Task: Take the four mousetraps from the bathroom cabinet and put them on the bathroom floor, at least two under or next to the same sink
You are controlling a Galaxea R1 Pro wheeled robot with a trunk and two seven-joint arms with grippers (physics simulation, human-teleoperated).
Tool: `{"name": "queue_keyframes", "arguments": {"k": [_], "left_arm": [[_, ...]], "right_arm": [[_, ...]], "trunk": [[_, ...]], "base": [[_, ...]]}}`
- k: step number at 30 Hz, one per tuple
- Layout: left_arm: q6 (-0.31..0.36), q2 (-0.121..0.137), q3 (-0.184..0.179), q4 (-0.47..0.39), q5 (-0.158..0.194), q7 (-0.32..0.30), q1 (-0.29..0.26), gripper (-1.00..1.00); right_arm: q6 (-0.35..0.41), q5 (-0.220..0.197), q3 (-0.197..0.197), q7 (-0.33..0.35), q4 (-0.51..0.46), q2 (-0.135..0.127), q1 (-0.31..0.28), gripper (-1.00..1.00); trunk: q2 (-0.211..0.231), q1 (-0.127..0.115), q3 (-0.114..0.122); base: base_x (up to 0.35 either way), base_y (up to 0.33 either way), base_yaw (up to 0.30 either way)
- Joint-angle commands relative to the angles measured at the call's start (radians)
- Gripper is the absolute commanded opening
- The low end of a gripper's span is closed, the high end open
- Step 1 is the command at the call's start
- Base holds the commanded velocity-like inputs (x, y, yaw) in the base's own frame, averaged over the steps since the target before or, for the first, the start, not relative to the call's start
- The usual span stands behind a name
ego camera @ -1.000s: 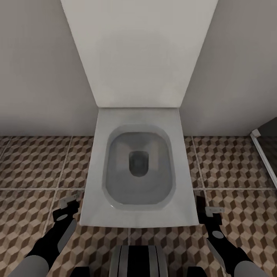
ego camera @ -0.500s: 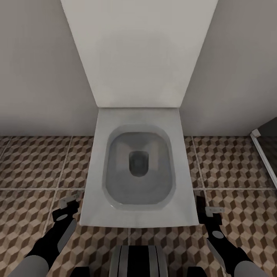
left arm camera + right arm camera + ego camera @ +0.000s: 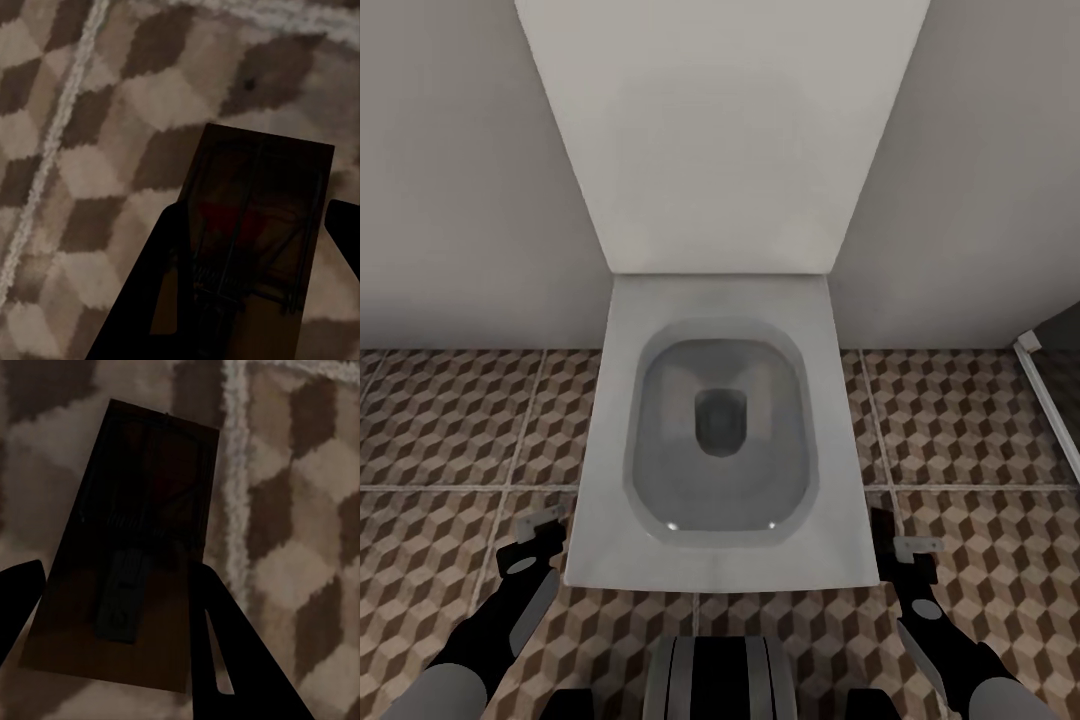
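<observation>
A white toilet (image 3: pixel 720 440) stands against the wall, and the robot faces it. The left gripper (image 3: pixel 540 530) hangs just beside the toilet's left front corner, the right gripper (image 3: pixel 905 545) just beside its right front corner, both low over the bathroom floor (image 3: pixel 450 420). Each wrist view shows dark fingers closed on the sides of a mousetrap: one mousetrap (image 3: pixel 259 225) in the left, another mousetrap (image 3: pixel 131 547) in the right, held flat above the tiles, probably for carrying to the sink, which is elsewhere.
</observation>
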Motion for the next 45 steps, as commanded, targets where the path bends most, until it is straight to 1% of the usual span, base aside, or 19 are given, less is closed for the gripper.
{"name": "queue_keyframes", "arguments": {"k": [1, 45], "left_arm": [[0.005, 0.001, -0.006, -0.002, 0.004, 0.009, 0.000, -1.00], [0.003, 0.001, -0.007, -0.002, 0.005, 0.009, 0.000, -1.00]], "right_arm": [[-0.003, -0.016, 0.011, -0.006, 0.002, -0.001, 0.000, -1.00], [-0.003, -0.014, 0.012, -0.006, 0.002, -0.001, 0.000, -1.00]], "trunk": [[0.000, 0.000, -0.001], [0.000, 0.000, -0.001]], "base": [[0.000, 0.000, 0.000], [0.000, 0.000, 0.000]]}}
